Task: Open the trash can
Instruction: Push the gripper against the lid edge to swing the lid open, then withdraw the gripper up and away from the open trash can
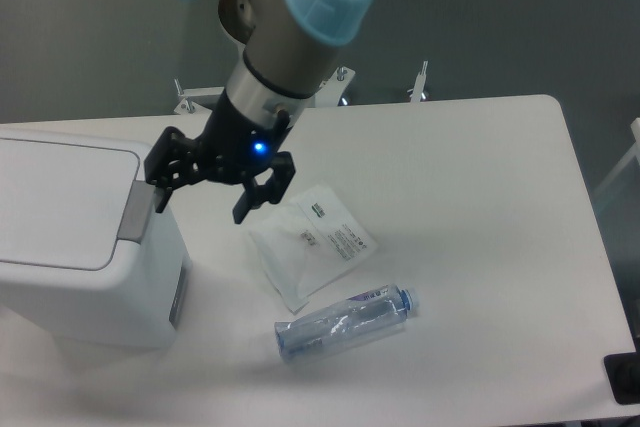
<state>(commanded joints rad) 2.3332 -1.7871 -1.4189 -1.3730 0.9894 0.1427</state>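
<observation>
The trash can (70, 237) runs off the left edge.

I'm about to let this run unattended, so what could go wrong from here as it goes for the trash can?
1. The hand is open with one finger right at the trash can edge; it might clip the side rather than press the grey push tab.
2. The white pouch and plastic bottle lie close by; a low sweep could knock them.

Spread jaws of gripper (200, 206) hang beside trash can (70, 237).
</observation>
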